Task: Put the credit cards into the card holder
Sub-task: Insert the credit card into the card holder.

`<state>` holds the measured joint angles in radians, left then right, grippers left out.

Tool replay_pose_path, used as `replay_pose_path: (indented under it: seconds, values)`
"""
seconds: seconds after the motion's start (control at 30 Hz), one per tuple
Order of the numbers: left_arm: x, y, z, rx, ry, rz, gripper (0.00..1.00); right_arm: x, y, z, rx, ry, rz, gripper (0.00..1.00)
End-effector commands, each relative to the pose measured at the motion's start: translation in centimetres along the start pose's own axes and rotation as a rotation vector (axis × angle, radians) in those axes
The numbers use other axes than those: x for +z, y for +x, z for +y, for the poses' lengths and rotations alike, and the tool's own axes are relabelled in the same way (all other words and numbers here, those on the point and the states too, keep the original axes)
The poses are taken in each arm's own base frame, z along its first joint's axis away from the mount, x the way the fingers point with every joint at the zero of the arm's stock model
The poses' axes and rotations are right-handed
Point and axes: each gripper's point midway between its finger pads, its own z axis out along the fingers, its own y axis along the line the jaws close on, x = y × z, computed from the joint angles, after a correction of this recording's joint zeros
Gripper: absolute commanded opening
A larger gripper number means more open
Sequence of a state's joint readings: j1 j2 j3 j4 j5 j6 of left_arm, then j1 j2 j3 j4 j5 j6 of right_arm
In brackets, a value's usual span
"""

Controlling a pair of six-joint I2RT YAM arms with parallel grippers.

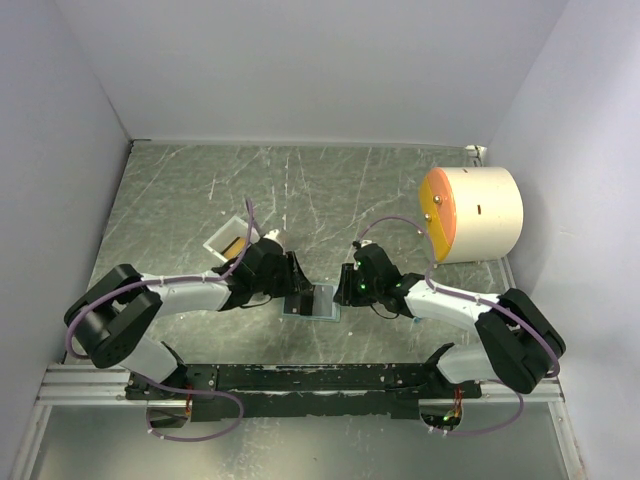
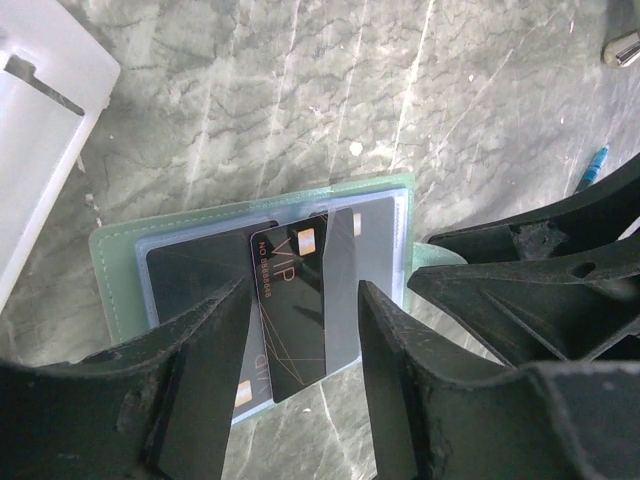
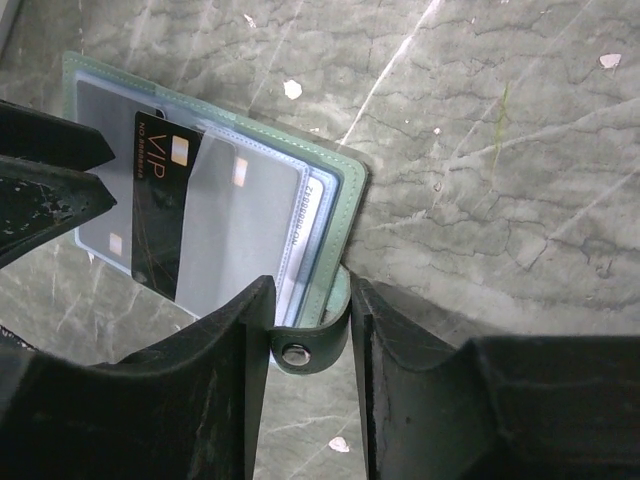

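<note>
The card holder (image 1: 312, 300) lies open on the tabletop (image 1: 330, 190). A black credit card (image 2: 295, 310) sits partly inside one of its pockets. The left claw (image 2: 302, 290) stands part-open astride that card; whether it actually grips the card cannot be told. The right claw (image 3: 312, 300) is part-open around the holder's snap tab (image 3: 305, 352). A white tray (image 1: 222, 237) lies apart, to the holder's far left.

That grey-green marbled counter (image 2: 300, 90) looks like scuffed stone. The pale sage-green folding card holder (image 2: 110, 270) is matt faux leather with glossy clear plastic pockets (image 3: 250, 220) and a shiny metal snap (image 3: 292, 354). The black VIP card (image 2: 295, 300) is smooth plastic.
</note>
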<state>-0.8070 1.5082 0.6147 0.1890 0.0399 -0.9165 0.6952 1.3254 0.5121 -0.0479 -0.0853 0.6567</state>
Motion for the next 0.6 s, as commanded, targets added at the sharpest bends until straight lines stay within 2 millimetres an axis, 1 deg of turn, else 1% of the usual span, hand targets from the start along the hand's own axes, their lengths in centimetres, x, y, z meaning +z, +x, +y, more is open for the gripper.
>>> replay_pose_path:
  seconds: [0.0, 0.2, 0.57]
  values:
    - [-0.4, -1.0, -0.8, 0.031, -0.006, -0.030, 0.60, -0.3, -0.2, 0.1, -0.001, 0.000, -0.012, 0.35]
    - [-0.1, 0.0, -0.5, 0.038, -0.001, -0.008, 0.59, -0.3, 0.0, -0.1, 0.001, 0.002, -0.013, 0.32]
    - [0.7, 1.3, -1.3, 0.032, 0.035, 0.031, 0.58, -0.2, -0.1, 0.1, 0.002, -0.005, -0.015, 0.31]
